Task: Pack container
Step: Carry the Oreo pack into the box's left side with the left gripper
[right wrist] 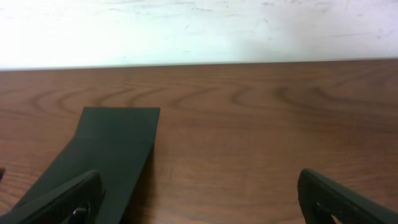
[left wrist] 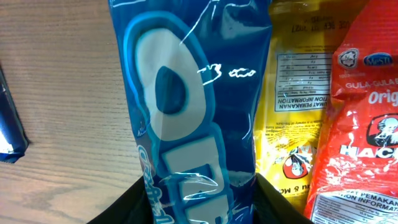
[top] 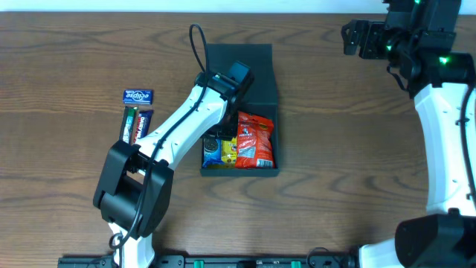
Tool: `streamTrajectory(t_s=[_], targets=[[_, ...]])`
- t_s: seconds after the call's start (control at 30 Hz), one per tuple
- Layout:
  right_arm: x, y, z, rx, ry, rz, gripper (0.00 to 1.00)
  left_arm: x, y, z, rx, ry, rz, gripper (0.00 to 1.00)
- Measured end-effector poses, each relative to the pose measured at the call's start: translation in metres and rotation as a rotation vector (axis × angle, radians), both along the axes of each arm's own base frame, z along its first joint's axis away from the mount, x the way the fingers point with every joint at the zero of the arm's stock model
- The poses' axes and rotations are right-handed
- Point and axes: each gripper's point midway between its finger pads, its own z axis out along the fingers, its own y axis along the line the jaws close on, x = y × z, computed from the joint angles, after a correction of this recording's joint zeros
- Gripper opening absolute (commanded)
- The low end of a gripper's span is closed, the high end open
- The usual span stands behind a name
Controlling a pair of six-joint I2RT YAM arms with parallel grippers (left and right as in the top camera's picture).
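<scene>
The container (top: 239, 173) is a dark box at mid-table, with its flap lid (top: 239, 59) open and lying flat behind it; the lid also shows in the right wrist view (right wrist: 112, 143). Inside lie a red snack packet (top: 255, 140) (left wrist: 360, 124) and a yellow packet (top: 229, 151) (left wrist: 298, 112). My left gripper (top: 214, 140) (left wrist: 199, 202) is shut on a blue Oreo packet (left wrist: 193, 106) (top: 210, 155) at the box's left side, beside the yellow packet. My right gripper (top: 357, 37) (right wrist: 199, 205) is open and empty at the far right, away from the box.
Left of the box on the wooden table lie a blue Eclipse packet (top: 137, 95) and two bars side by side (top: 137, 125). A dark blue wrapper (left wrist: 9, 124) shows at the left edge of the left wrist view. A white wall (right wrist: 199, 28) bounds the table's far edge.
</scene>
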Motion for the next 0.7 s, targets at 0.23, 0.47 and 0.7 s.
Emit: streamTrajectory(t_s=[0.23, 0.47, 0.7], targets=[[0.000, 0.000, 0.000, 0.009, 0.003, -0.006, 0.99, -0.001, 0.001, 0.000, 0.003, 0.008, -0.019, 0.06], [0.000, 0.000, 0.000, 0.012, 0.004, -0.010, 0.99, -0.010, -0.002, -0.003, -0.021, 0.050, -0.021, 0.06], [0.000, 0.000, 0.000, 0.015, 0.004, -0.011, 0.99, -0.013, -0.003, -0.005, -0.027, 0.060, -0.020, 0.44]])
